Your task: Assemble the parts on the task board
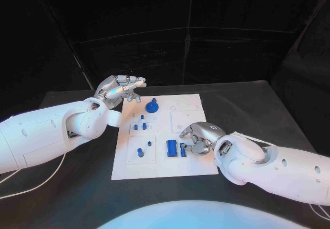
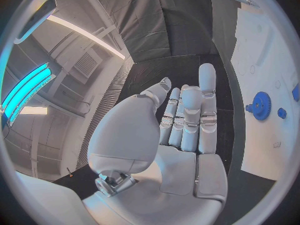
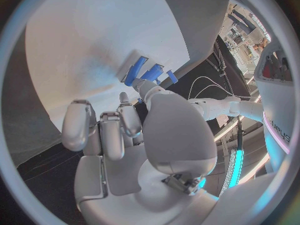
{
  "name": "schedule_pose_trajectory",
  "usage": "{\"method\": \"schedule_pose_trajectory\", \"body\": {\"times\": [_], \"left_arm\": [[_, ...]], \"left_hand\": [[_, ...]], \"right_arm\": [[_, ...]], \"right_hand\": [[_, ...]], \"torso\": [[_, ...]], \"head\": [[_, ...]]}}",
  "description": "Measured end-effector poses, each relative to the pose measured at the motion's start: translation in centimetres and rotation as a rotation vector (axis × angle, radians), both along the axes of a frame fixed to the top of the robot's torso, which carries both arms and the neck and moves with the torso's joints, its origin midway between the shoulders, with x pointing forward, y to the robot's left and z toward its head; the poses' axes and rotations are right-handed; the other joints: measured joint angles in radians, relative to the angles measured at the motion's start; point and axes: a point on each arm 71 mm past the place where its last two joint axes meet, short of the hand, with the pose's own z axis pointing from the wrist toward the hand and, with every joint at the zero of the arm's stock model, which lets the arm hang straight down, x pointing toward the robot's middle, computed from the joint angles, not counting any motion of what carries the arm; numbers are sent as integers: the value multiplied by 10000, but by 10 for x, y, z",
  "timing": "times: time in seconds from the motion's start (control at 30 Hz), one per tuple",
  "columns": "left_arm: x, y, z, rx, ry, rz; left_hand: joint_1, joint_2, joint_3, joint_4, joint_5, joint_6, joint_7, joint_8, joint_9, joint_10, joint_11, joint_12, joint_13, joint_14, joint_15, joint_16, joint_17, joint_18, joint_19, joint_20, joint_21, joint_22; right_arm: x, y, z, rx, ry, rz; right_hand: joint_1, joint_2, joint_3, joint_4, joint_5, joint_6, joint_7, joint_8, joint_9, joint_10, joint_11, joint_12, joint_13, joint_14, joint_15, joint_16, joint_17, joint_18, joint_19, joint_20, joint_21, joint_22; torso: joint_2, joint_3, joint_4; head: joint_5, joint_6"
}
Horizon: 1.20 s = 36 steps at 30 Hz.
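The white task board (image 1: 163, 164) lies in the middle of the black table. A blue gear (image 1: 152, 106) (image 2: 261, 106) stands near its far edge. A blue cylinder (image 1: 171, 148) (image 3: 134, 71) and a smaller blue piece (image 1: 183, 150) (image 3: 152, 72) lie near the board's right side, with small blue pegs (image 1: 141, 126) further left. My left hand (image 1: 122, 88) (image 2: 187, 125) hovers over the board's far left corner, fingers stretched out, holding nothing. My right hand (image 1: 197, 138) (image 3: 134, 135) hovers over the board's right part. Its fingers are curled in and its thumb tip points toward the smaller blue piece.
Black table (image 1: 254, 109) surrounds the board on all sides. Dark curtains close off the back. A white cable (image 1: 41, 183) trails on the table under my left arm.
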Motion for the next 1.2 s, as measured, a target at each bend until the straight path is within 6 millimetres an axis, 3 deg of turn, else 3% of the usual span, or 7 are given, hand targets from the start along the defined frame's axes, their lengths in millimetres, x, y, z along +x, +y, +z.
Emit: {"method": "schedule_pose_trajectory", "body": {"times": [0.23,0.6,0.8,1.0,1.1,1.2], "left_arm": [[0,0,0,2,10,-6],[0,0,0,4,25,-18],[0,-1,0,6,35,-27],[0,-1,-1,11,47,-37],[0,-1,-1,17,61,-46],[0,-1,-2,21,71,-52]], "left_hand": [[0,0,0,0,0,0,0,0,0,0,0,0,0,0,0,0,0,0,0,0,0,0],[0,0,0,0,0,-36,-36,0,0,0,0,0,0,0,0,0,2,0,0,0,0,2],[0,0,0,0,0,-36,-36,0,0,0,0,0,1,0,0,-1,2,-1,0,0,0,2],[0,0,0,0,0,-36,-35,0,0,0,0,0,1,0,0,-1,2,0,0,0,0,2],[0,0,0,0,0,-72,1,0,0,0,0,0,1,0,0,-2,-13,0,0,0,0,2],[0,0,0,0,0,-72,1,0,0,1,0,0,1,0,0,-3,-16,0,0,0,0,3]], "right_arm": [[2,0,-1,67,-94,-39],[5,1,-3,-39,-130,-16],[6,2,-3,-123,-172,52],[8,1,-3,-173,-233,88],[9,0,-4,-185,-269,85],[10,-2,-4,-178,-308,81]], "right_hand": [[5,5,-194,-129,-909,0,0,61,-93,0,0,0,0,0,0,0,-1,-1,-12,12,-26,-4],[398,135,-493,-424,-2299,649,-73,526,-103,1,0,41,0,36,36,0,-1,0,-12,12,-26,-25],[453,186,-669,-595,-2942,683,-107,614,-134,1,0,46,0,36,36,0,-1,-1,-49,-25,-26,-35],[471,158,-955,-511,-3034,682,-106,675,-159,1,0,86,0,36,35,0,-2,0,-49,-25,-26,-43],[345,36,-1202,-456,-3074,682,-106,697,-170,1,0,103,0,36,35,0,-2,0,-49,-25,-26,-43],[205,86,-1423,-374,-3074,682,-107,725,-184,28,-26,134,0,36,35,0,-2,0,-49,-25,-26,-42]], "torso": [[8,3,2],[3,4,5],[2,4,5],[-3,4,3],[-3,5,0],[0,6,0]], "head": [[6,-9],[28,-27],[39,-33],[40,-34],[41,-34],[40,-34]]}}
